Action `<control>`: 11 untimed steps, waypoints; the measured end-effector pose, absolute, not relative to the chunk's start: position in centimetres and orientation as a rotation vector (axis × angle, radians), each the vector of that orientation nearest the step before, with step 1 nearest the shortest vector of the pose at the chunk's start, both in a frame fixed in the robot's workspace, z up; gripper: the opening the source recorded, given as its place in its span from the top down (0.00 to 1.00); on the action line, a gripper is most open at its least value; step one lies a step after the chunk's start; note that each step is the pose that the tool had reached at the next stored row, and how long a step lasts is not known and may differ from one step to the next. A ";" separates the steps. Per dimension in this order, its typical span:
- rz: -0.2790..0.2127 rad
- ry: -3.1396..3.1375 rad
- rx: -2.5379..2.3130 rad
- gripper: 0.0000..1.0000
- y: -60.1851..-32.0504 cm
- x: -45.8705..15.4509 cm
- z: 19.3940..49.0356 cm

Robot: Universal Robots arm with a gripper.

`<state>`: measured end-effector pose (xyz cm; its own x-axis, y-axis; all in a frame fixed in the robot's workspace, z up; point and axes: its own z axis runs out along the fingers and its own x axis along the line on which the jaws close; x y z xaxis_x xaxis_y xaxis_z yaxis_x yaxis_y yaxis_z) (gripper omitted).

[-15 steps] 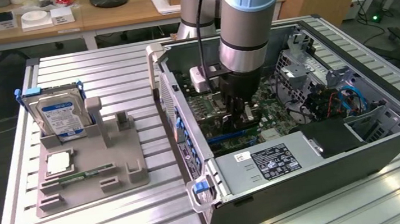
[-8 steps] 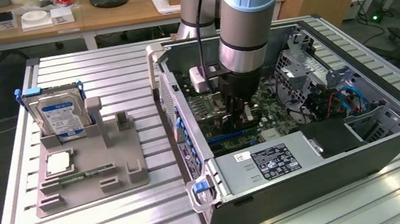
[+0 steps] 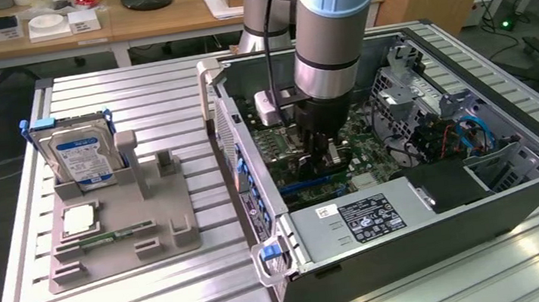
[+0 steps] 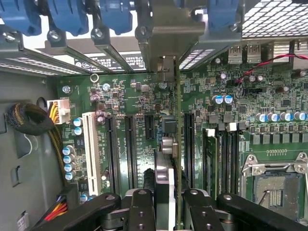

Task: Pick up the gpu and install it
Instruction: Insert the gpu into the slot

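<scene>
Wrist view looks straight down onto the green motherboard inside the open grey computer case. The gripper has its black fingers closed narrowly on the gpu, a thin dark card seen edge-on with its pale metal bracket reaching up to the case's rear wall. The card stands upright over the row of long black expansion slots, between them and the memory slots.

The step in hand, by my judgement, is the install itself: the card is carried and lined up above the board, not yet clearly seated. Seating it would call for the card's edge to meet one slot squarely and the bracket to sit flush at the rear opening.

Whether the card's lower edge already touches a slot is hidden behind the fingers. In the exterior view the arm covers the card, and the grey parts stand on the table's left side holds a silver hard drive.
</scene>
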<state>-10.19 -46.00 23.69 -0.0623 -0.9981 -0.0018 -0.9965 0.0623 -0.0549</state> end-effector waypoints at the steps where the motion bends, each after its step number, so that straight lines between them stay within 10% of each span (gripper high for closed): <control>1: -0.060 2.261 -2.124 0.72 -46.0 -10.2 23.7; 11: -0.060 2.261 -2.124 0.72 -46.0 -10.2 23.3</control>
<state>-10.25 -45.98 23.32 -0.0623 -0.9981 -0.0019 -0.9965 0.0624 -0.0550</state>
